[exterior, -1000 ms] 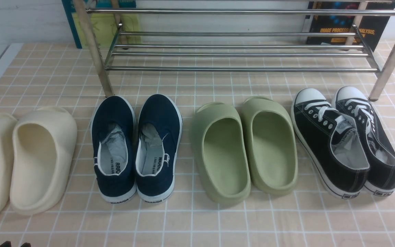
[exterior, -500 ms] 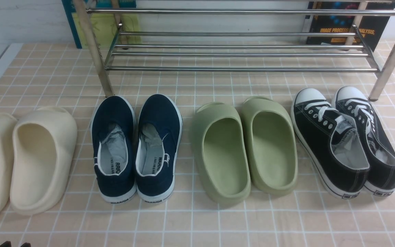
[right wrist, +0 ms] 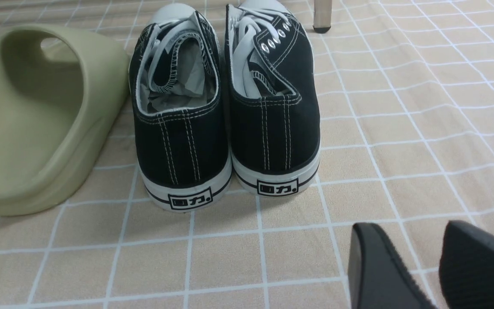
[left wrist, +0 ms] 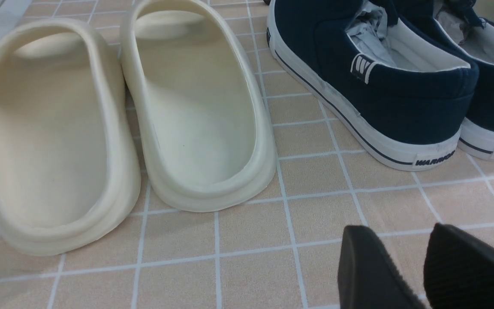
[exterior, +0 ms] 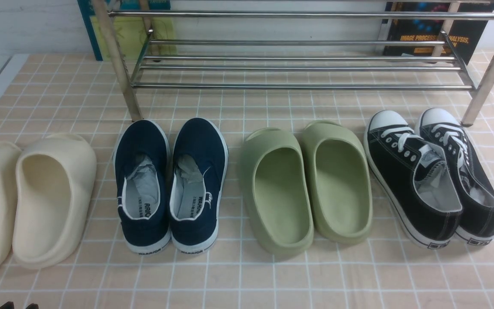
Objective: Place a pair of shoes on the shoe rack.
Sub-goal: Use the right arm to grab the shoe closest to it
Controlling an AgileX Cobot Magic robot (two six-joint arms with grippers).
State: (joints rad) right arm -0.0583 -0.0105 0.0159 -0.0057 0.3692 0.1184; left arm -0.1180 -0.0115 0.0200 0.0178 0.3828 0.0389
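Note:
The pair of black canvas sneakers (exterior: 433, 180) with white laces and toe caps stands on the tiled floor at the right, toes toward the shoe rack (exterior: 298, 86). In the right wrist view their heels (right wrist: 225, 128) face me. My right gripper (right wrist: 410, 229) is open and empty, low over the floor behind the sneakers, apart from them. My left gripper (left wrist: 397, 231) is open and empty, behind the cream slides and navy slip-ons; only its tips show in the front view (exterior: 15, 305). The steel-tube rack stands at the back with bare shelves.
Left to right stand cream slides (exterior: 28, 201), navy slip-ons (exterior: 170, 184) and green slides (exterior: 307, 184), the last close beside the sneakers. A rack leg (exterior: 483, 86) stands just past the sneakers' toes. Books (exterior: 435, 30) lean behind the rack.

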